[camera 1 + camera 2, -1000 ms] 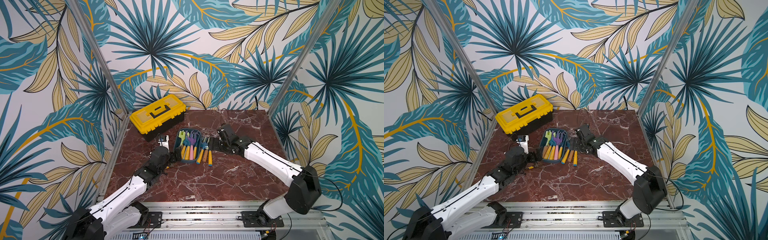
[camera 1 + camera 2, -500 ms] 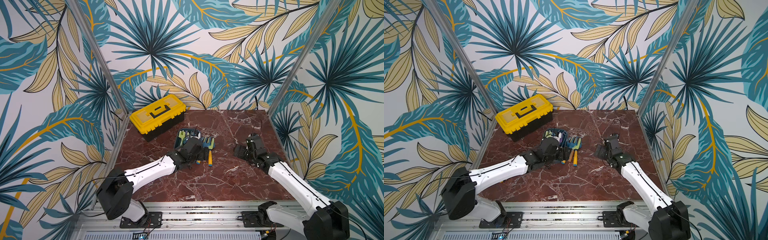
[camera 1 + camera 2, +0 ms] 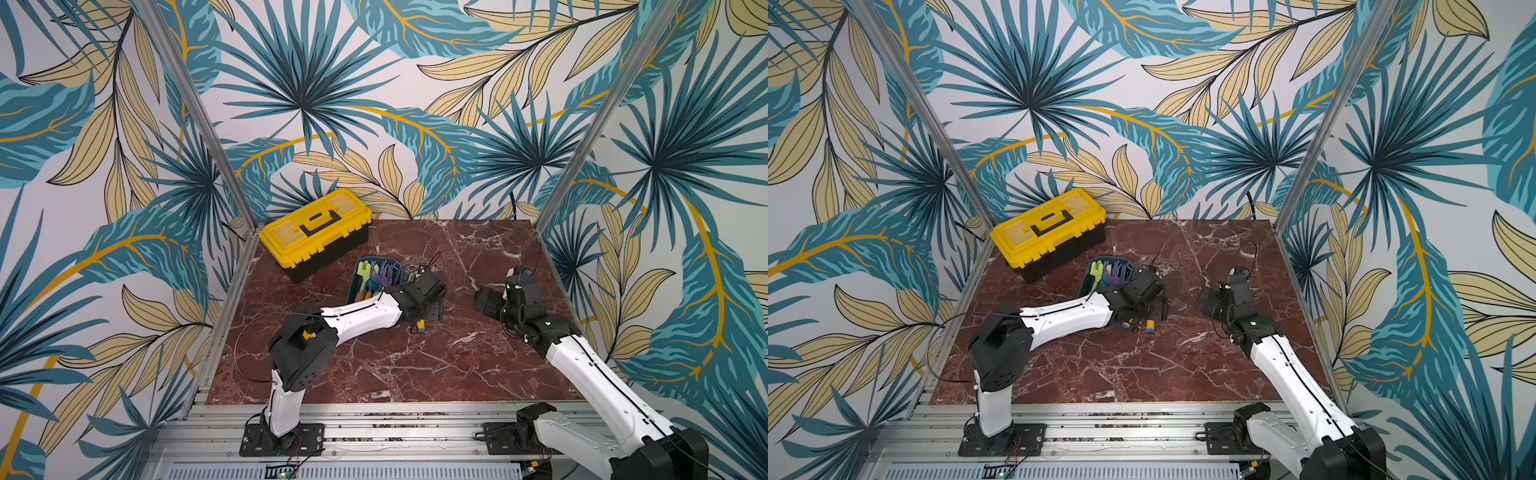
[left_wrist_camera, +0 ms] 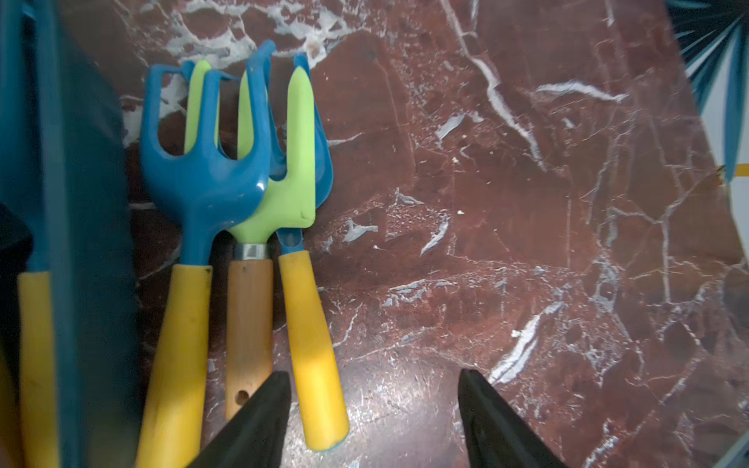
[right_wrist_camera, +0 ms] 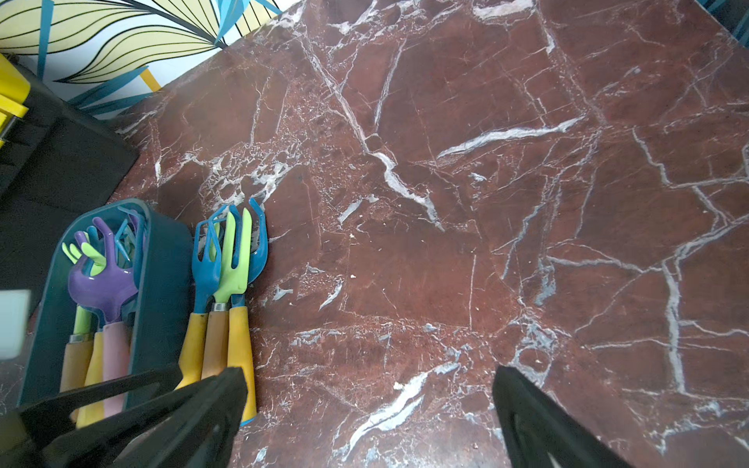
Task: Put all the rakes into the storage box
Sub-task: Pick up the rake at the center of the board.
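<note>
Yellow-handled, the rake [image 4: 312, 344] lies ungrasped on the bench [image 4: 527, 243] beside the storage box [image 4: 93, 202], inside the spread left pincer [image 4: 373, 372]; right pincer [image 5: 369, 369] spread, empty.

the left arm [image 3: 361, 316] and right arm [image 3: 590, 370] have white shells with black joints and bases; a thin black cable [image 3: 235, 353] loops beside the left; the fingers [image 4: 251, 425] are black tapering wedges.

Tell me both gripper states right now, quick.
Left gripper: open, gripping nothing; a yellow rake handle lies just inside one finger.
Right gripper: open, empty, over the marble table.
</note>
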